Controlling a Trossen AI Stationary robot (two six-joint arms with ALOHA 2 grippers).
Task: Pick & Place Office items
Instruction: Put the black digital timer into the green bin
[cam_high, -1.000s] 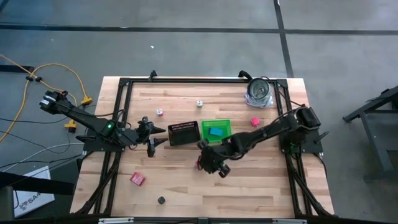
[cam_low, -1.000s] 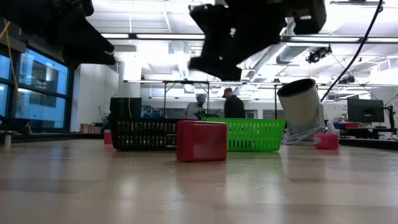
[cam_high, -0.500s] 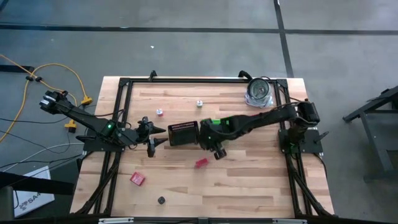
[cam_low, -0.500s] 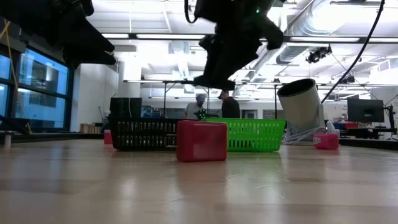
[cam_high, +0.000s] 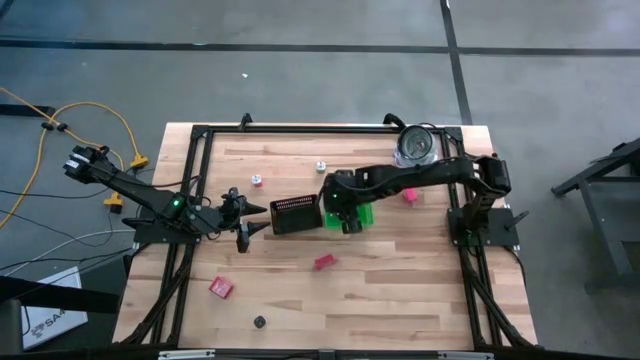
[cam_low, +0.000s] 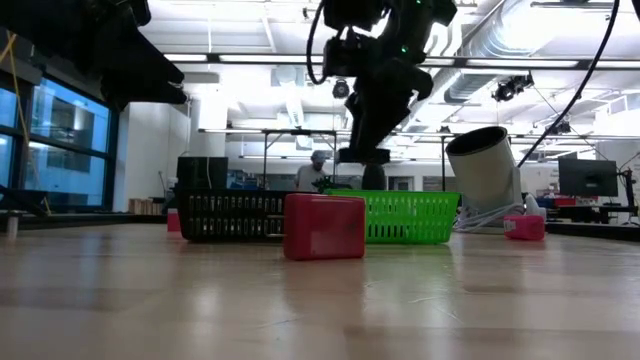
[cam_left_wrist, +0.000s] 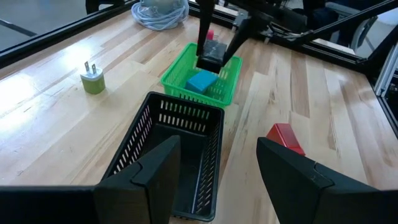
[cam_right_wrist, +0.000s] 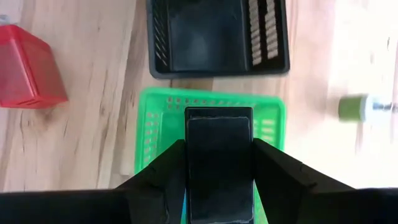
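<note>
Black block (cam_right_wrist: 219, 165) sits clamped in the right hand (cam_right_wrist: 219, 180), held above the green bin (cam_right_wrist: 155, 124). Left hand (cam_left_wrist: 217, 165) hangs unclenched and empty beside the black mesh tray (cam_left_wrist: 149, 155).

Green mesh bin (cam_high: 362, 212) at table centre, touching black mesh tray (cam_high: 294, 215) on its left; silver round object (cam_high: 416, 146) with coiled cable at far right corner of wooden table (cam_high: 300, 300); yellow cable (cam_high: 100, 120) on grey floor left of table; low view: person (cam_low: 318, 172) standing far behind bins; monitor (cam_low: 588, 178) at right.
</note>
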